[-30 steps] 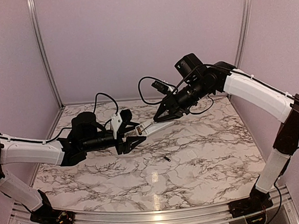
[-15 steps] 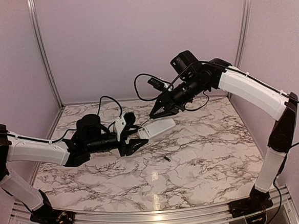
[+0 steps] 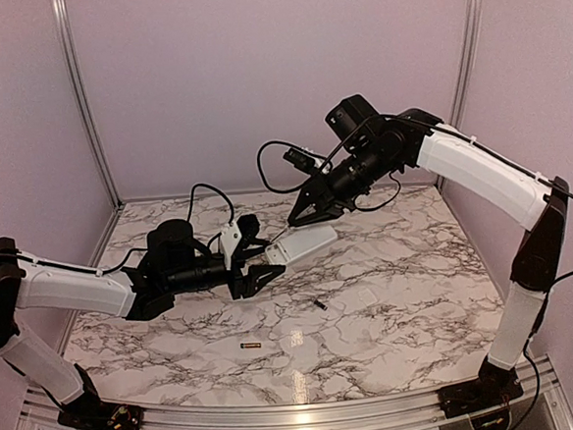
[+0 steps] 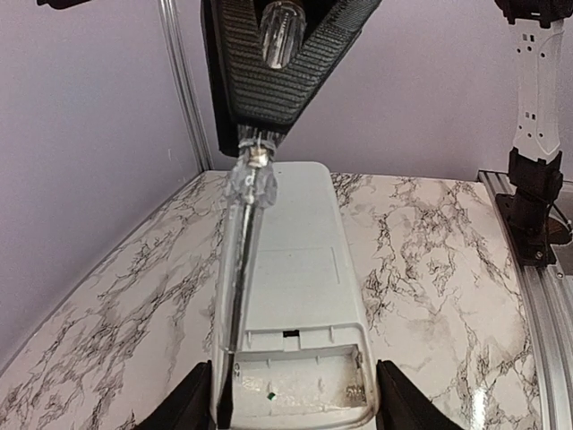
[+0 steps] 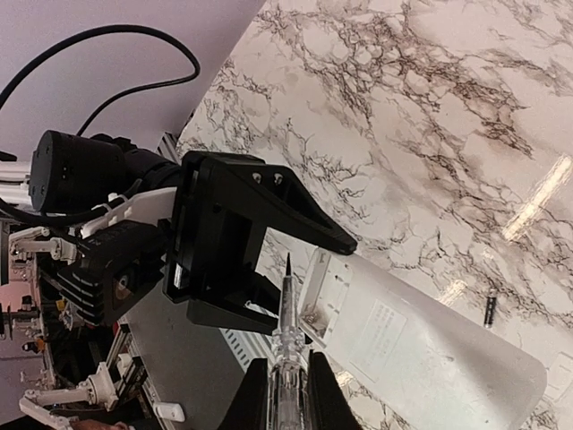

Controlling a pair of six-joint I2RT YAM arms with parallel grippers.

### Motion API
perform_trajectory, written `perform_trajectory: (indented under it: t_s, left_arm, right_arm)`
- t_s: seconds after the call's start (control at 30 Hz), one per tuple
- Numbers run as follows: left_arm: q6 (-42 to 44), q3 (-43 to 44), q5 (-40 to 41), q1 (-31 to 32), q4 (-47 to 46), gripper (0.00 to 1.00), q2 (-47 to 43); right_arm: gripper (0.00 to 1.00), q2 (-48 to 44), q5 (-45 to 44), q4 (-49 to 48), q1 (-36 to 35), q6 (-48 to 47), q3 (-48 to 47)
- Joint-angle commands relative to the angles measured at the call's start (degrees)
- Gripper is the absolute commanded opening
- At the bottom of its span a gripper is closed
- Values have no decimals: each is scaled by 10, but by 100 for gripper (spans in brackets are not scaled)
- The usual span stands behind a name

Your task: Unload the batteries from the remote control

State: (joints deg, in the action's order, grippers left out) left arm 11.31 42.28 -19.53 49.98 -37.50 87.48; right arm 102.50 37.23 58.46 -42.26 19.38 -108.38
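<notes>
While left claw (image 3: pixel 258 275) grasps remote control (image 3: pixel 306 242) at recess (image 4: pixel 295 387), off surface (image 3: pixel 401 305), long axis runs toward right claw (image 3: pixel 298 217), clenched on screwdriver (image 4: pixel 240 269), tip at recess. Battery (image 3: pixel 248 346), second battery (image 3: pixel 318 304) on surface, nearside of remote control.

No legible text, brand, number or sign in any view. Small printed patch (image 5: pixel 383 328) on back of remote control (image 5: pixel 448 367), lower middle of right wrist frame: fine print, too blurred to read. Batteries (image 3: pixel 249 345) in lower middle of top frame too small for any marking.
</notes>
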Motion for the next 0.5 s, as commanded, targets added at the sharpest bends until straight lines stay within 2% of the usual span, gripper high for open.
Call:
perform_trajectory:
  t_s: [0.0,0.27,0.33,0.47]
  left_arm:
    - [-5,17,12,1,-4,40,2]
    - [-25,-10,90,1,32,39,-38]
    - [-43,-22,129,1,37,39,-52]
    - [-79,-38,262,1,73,39,-81]
  right_arm:
    - [0,8,-60,7,-3,-2,-52]
    - [0,-18,-136,-22,9,21,-55]
    - [0,-26,-161,-30,12,26,-51]
    - [0,-47,-225,-57,15,50,-35]
